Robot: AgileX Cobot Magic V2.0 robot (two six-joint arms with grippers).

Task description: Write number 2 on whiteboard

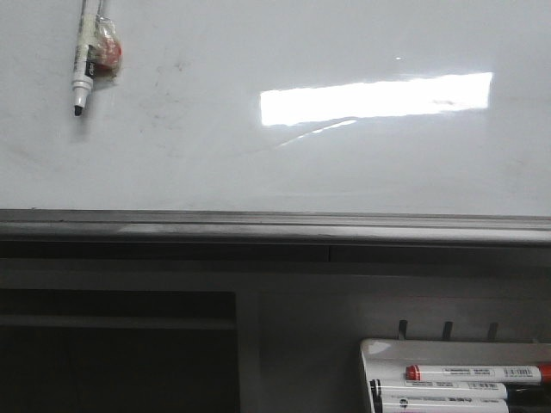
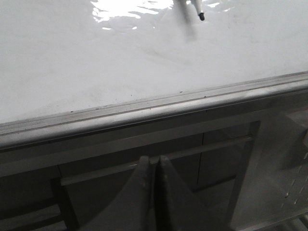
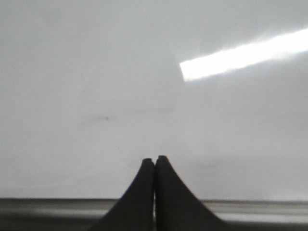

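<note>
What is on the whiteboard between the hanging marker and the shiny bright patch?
In the front view, only bare whiteboard with faint grey smudges lies between the marker and the glare. No 2 is drawn.

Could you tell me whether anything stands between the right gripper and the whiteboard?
Nothing visible does. In the right wrist view the right gripper, its fingers shut and empty, faces bare whiteboard above the rail. The marker hangs at the board's upper left, off that path.
</note>
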